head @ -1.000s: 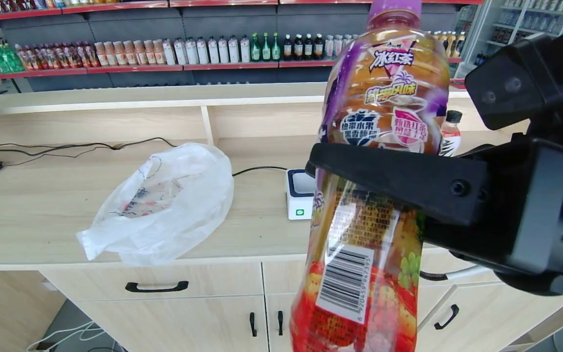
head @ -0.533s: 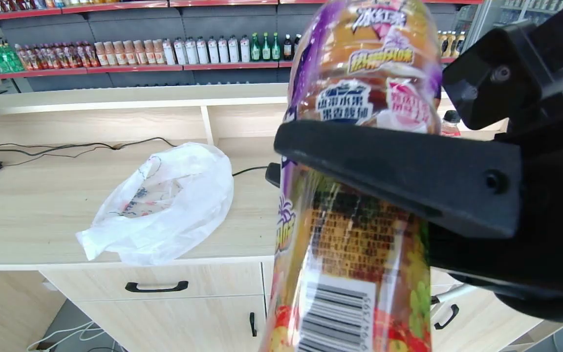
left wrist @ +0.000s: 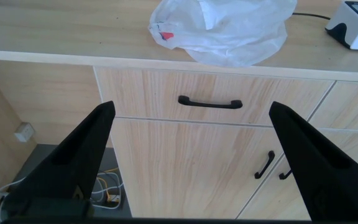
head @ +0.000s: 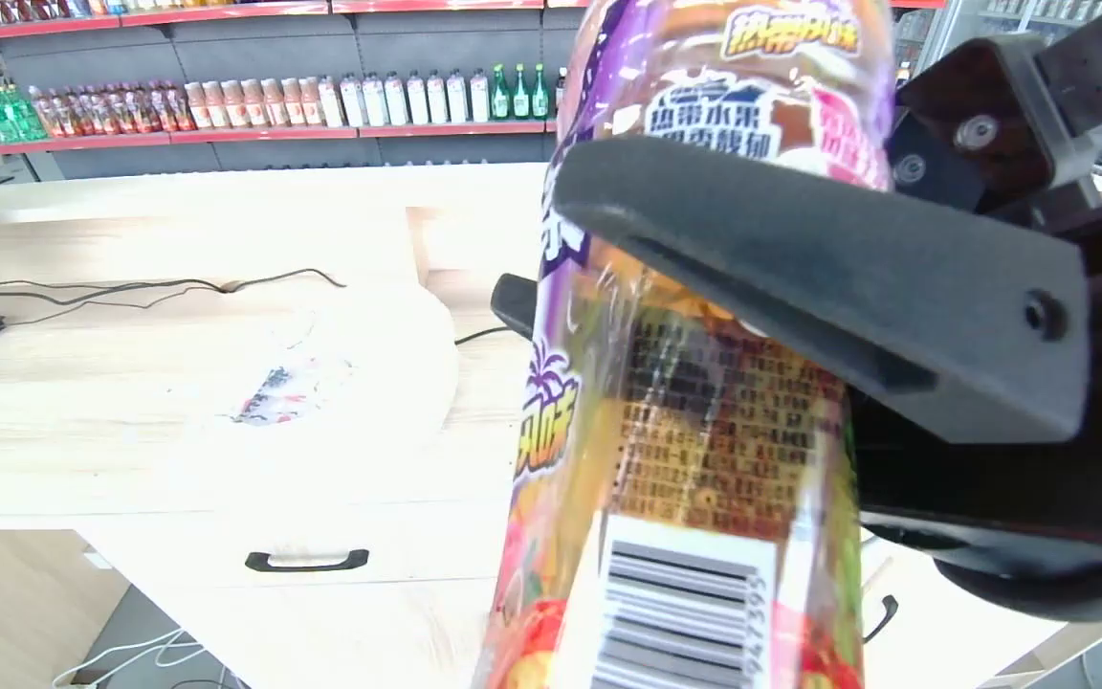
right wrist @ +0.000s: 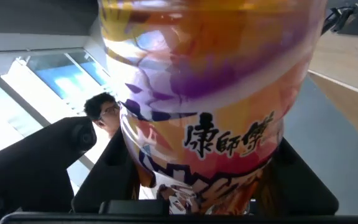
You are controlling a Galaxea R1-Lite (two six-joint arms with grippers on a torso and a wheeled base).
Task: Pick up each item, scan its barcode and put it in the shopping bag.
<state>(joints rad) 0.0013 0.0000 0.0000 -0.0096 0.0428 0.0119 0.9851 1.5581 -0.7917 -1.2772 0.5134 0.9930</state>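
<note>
Bottle (head: 704, 383) up in the air, pinched by right gripper (head: 556, 244). One finger lies across the label front and the other finger's tip pokes out behind the bottle's left side. The bottle is roughly upright, leaning a little, close to the head camera. Barcode (head: 675, 612) low on the label, facing the camera. In the right wrist view the bottle (right wrist: 210, 112) sits between both black fingers, jaws closed on it.

Bag (head: 321, 383), white plastic, lies crumpled on counter (head: 82, 421), left of the bottle and reaching its front edge. Scanner (left wrist: 355, 23) sits on the counter beside the bag (left wrist: 229, 28), apart from it. Cable (head: 159, 284) runs along the counter's back left.

Left gripper (left wrist: 191, 109) has its jaws spread wide with nothing between them, low in front of the counter's front face, facing drawer handle (left wrist: 209, 102).
</note>
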